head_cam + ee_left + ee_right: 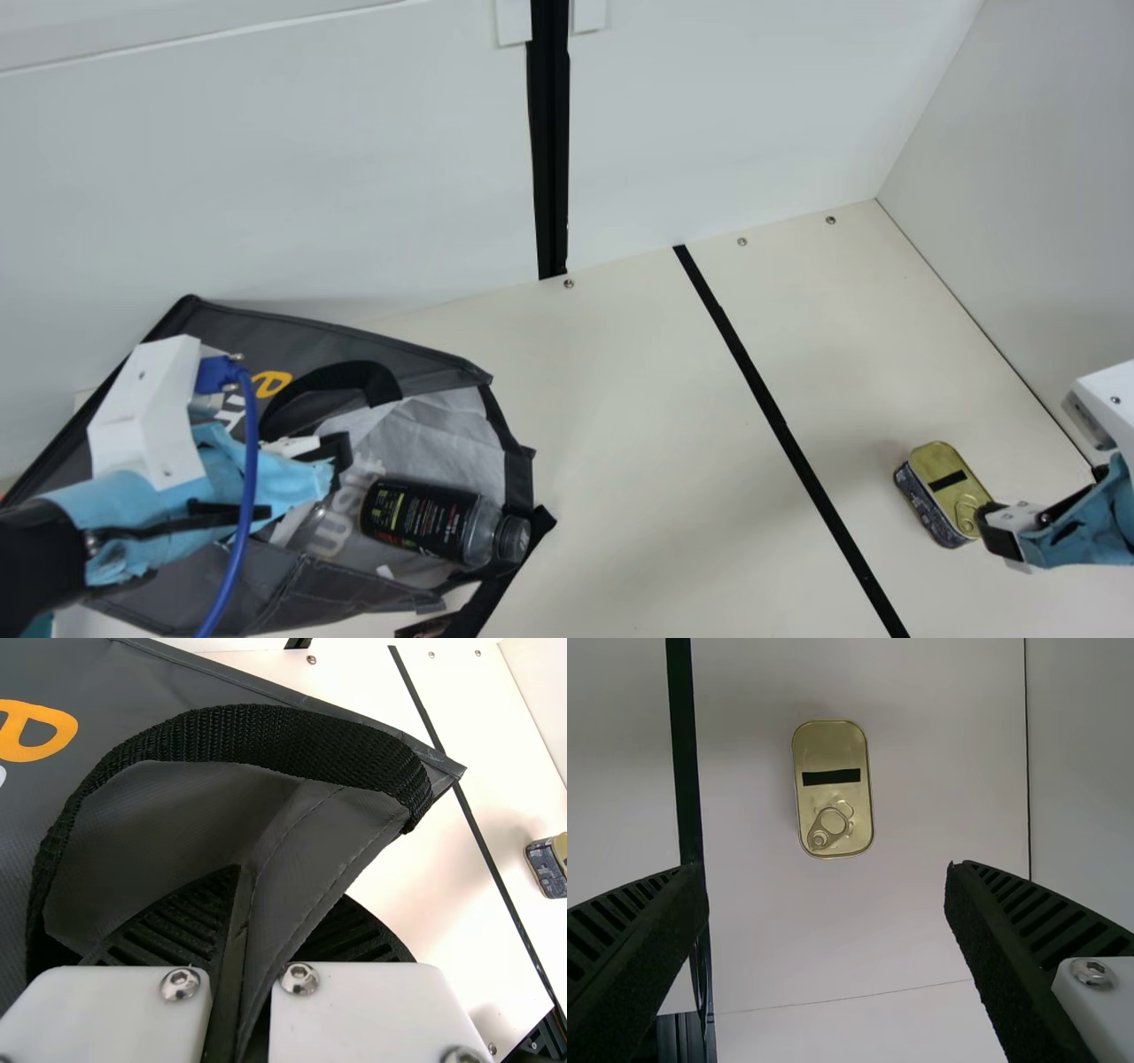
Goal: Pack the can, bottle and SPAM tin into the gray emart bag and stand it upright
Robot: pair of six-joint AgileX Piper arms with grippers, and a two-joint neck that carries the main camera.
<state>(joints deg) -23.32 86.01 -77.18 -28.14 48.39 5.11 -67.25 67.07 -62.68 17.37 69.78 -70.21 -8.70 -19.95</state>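
Observation:
The gray bag lies on its side, its mouth facing the middle of the table and its pale lining showing. On that lining rests the dark-labelled bottle, cap at the mouth. My left gripper is at the bag's upper side by a black handle; in the left wrist view the gripper is shut on a fold of bag fabric under the handle strap. The SPAM tin stands at the right, gold lid up. Beside it is my right gripper; in the right wrist view the gripper is open, apart from the tin.
A dark, reddish-printed object shows partly at the bottom edge beside the bag; I cannot tell if it is the can. A black line crosses the table between bag and tin. White walls stand behind and at the right.

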